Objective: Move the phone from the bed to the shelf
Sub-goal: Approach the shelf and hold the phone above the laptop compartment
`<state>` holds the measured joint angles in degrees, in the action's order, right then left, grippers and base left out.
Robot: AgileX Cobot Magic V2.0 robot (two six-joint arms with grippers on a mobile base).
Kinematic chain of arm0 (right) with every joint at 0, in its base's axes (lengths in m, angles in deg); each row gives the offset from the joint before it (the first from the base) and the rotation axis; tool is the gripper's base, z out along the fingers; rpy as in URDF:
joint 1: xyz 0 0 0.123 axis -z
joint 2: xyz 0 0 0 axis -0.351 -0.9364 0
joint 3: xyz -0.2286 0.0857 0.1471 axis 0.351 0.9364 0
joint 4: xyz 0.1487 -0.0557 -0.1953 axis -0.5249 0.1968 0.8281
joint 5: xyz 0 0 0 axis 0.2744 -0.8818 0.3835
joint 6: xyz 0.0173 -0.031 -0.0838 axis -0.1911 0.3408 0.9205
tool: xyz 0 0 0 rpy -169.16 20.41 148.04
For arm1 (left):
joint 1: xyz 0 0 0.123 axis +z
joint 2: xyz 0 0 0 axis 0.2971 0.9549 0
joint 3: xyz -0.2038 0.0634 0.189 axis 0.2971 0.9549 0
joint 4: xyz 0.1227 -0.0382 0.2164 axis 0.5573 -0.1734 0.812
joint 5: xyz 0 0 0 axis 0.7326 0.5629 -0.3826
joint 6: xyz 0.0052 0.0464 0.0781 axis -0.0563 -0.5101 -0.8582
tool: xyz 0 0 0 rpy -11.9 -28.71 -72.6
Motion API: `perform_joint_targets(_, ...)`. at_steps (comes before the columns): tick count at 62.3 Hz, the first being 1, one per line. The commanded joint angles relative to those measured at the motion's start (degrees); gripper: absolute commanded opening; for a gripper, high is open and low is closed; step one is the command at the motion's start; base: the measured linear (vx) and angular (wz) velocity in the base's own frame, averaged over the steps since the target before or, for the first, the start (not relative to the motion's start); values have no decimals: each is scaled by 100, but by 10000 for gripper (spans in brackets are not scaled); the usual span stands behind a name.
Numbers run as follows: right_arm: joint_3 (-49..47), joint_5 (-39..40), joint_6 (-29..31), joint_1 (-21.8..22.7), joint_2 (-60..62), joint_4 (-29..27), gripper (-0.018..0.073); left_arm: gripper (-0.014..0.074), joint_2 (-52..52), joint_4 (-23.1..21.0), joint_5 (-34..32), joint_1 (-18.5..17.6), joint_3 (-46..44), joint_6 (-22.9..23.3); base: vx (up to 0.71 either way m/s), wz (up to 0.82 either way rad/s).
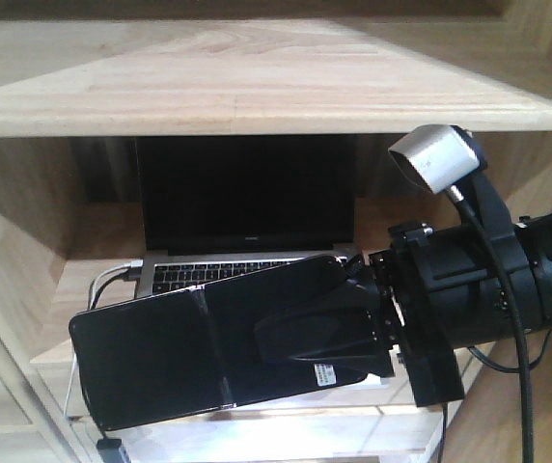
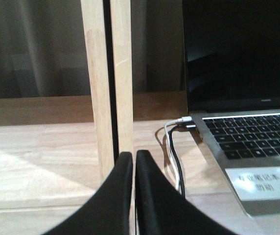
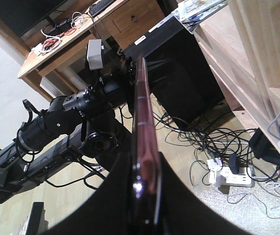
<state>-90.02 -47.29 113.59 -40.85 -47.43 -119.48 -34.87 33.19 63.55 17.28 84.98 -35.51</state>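
The phone [image 1: 170, 352] is flat, glossy black, with a centre crease and a small white sticker [image 1: 326, 374]. It is held roughly level in front of the light wood shelf [image 1: 257, 87], at the lower bay's front edge. My right gripper [image 1: 324, 333] is shut on its right end. In the right wrist view the phone [image 3: 142, 122] shows edge-on, pinkish-gold, between the fingers of the right gripper [image 3: 147, 181]. My left gripper [image 2: 134, 156] is shut on nothing, just in front of the shelf's wooden uprights [image 2: 105, 83]. The bed is out of view.
An open silver laptop [image 1: 247, 207] stands in the bay behind the phone, with cables [image 2: 174, 152] plugged into its left side. A power strip [image 3: 230, 176] and tangled wires lie on the floor. The left arm [image 3: 66, 122] reaches across below a wooden desk [image 3: 81, 34].
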Motion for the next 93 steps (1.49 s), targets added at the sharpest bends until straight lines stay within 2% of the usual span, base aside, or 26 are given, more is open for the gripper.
perform_joint_targets(1,-156,-425,67,12,156,-544,-1,1,-34,-52,-426,-23,14,22,8,0)
perform_joint_targets(93,-156,-425,67,12,156,-544,-1,1,-34,-52,-426,-23,14,22,3,0)
